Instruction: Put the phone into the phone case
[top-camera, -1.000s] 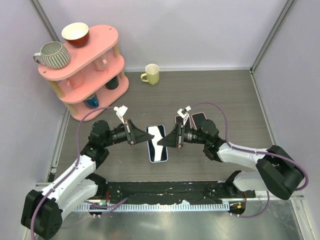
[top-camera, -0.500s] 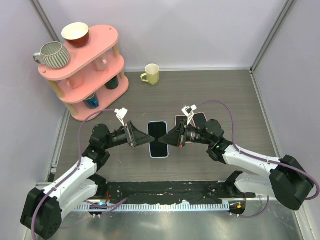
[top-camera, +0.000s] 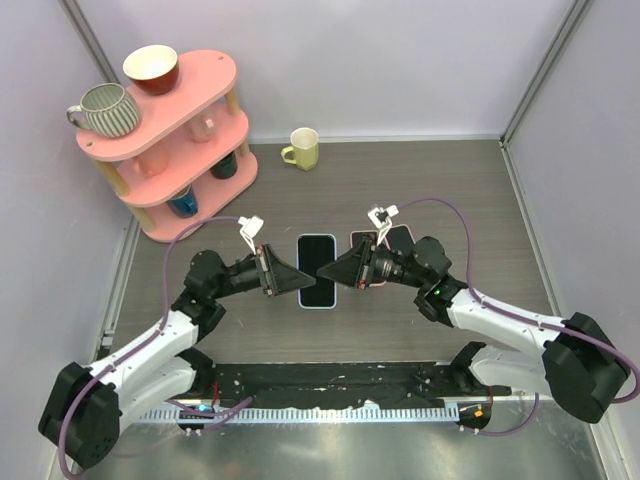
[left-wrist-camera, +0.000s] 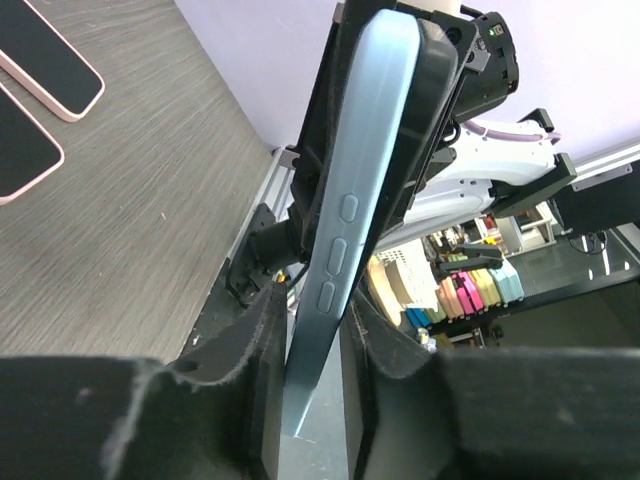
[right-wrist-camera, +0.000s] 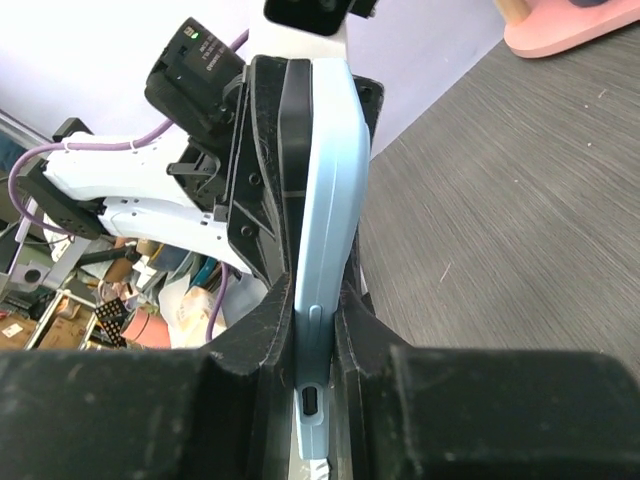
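grey table (top-camera: 450, 190); phone (top-camera: 317, 265) between both arms' fingers (right-wrist-camera: 265, 345); motor label (right-wrist-camera: 205, 50) illegible.

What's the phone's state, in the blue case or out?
In: the blue case wraps the dark phone's edges. Fully seated, cannot tell.

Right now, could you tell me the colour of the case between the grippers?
The case is light blue, clearest in the left wrist view.

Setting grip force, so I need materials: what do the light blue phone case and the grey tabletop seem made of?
The light blue phone case looks like matte silicone or soft plastic: dull even sheen, rounded edges, moulded side buttons. The grey tabletop looks like matte wood-grain laminate, possibly real wood: fine lengthwise streaks.
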